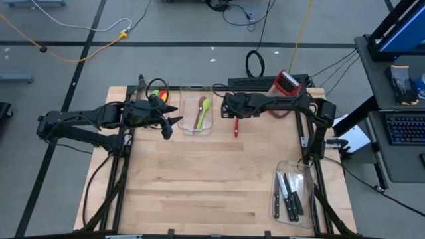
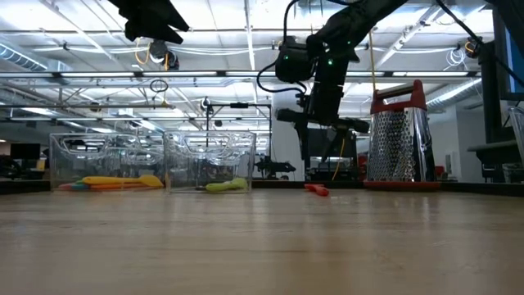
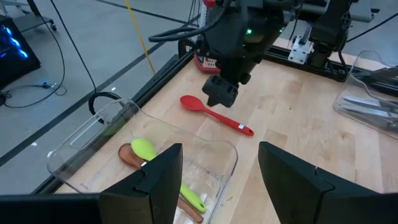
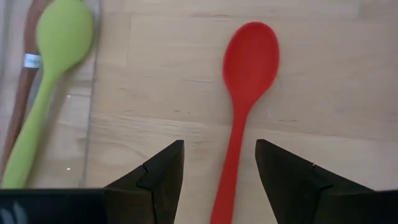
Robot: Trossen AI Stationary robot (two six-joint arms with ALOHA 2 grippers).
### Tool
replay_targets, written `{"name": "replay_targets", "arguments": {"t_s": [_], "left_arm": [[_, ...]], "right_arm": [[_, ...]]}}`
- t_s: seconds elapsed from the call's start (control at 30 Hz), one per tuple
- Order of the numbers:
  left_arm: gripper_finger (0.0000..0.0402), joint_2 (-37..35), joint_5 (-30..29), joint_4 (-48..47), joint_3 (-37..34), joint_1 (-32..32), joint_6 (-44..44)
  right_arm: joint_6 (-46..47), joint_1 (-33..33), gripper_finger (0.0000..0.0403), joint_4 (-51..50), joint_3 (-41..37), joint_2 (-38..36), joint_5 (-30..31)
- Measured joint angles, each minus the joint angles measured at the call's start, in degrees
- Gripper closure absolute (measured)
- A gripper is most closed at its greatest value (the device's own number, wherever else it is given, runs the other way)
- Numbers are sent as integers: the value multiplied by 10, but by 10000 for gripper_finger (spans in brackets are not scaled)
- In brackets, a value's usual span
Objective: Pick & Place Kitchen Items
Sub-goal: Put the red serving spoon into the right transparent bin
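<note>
A wooden bench [image 1: 199,192] is seen from above, with two dark arms reaching in from its left and right sides. A clear bin [image 1: 196,109] at the middle of the far edge holds a green spoon [image 1: 203,111] and a wooden spoon [image 3: 127,155]; a second clear bin [image 1: 295,192] near the right front corner holds black-handled knives [image 1: 288,192]. A red-and-silver grater [image 1: 287,82] stands at the far right corner. The red spoon [image 4: 244,93] is laid flat on the bare bench just right of the middle bin, its long axis running from far edge toward front edge. The right gripper [image 4: 219,171] is held directly above it, fingers spread and empty, the handle lined up in the gap between them, so the right arm is judged much the nearer. The left gripper [image 3: 221,174] is poised over the middle bin's left side, fingers parted, nothing held
</note>
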Motion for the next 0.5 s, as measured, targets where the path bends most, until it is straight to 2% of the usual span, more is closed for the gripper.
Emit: {"name": "replay_targets", "arguments": {"t_s": [0.37,0.5], "left_arm": [[188,0,0,0,0,0,3],[188,0,0,0,0,0,2]], "right_arm": [[-37,-5,209,20,0,0,-1],[-47,-16,209,27,0,0,-35]]}}
